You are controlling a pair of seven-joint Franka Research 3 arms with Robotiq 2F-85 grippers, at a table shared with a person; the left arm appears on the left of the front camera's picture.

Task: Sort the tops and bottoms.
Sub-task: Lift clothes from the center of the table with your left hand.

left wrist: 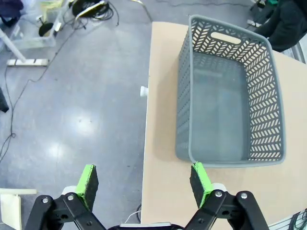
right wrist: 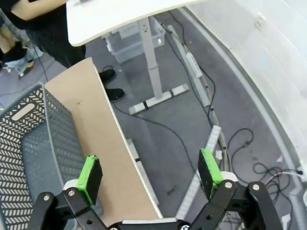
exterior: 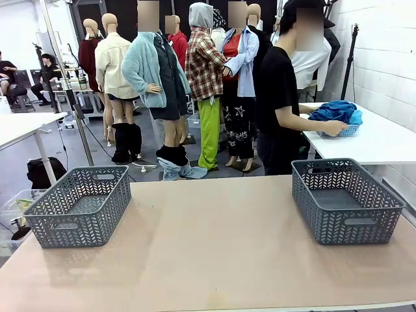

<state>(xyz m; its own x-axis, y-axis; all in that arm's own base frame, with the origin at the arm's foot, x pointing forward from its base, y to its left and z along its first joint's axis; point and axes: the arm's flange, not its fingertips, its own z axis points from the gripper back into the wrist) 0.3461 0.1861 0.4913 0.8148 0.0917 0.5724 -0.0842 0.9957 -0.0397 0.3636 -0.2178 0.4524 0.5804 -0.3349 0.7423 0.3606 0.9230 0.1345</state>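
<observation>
1. Tops (exterior: 333,111): a bright blue heap in a small blue basket (exterior: 351,130) on the white side table (exterior: 383,140), beyond the work table's (exterior: 214,247) far right corner, under the person's hand (exterior: 336,129).
2. Left grey basket (exterior: 81,205) and right grey basket (exterior: 344,198): at the work table's left and right edges.
3. Left gripper (left wrist: 144,184): released, jaws wide, above the left edge.
4. Right gripper (right wrist: 151,175): released, jaws wide, above the right edge.

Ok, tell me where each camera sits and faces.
Front view: fixed between the arms, faces across the table at the person, whose hand touches the blue tops.
Left wrist view: above the table's edge, looks down on the left basket; open left end effector at bottom.
Right wrist view: looks down past the right basket to the floor; open right end effector at bottom.
Shared: both baskets also appear in the front view.
</observation>
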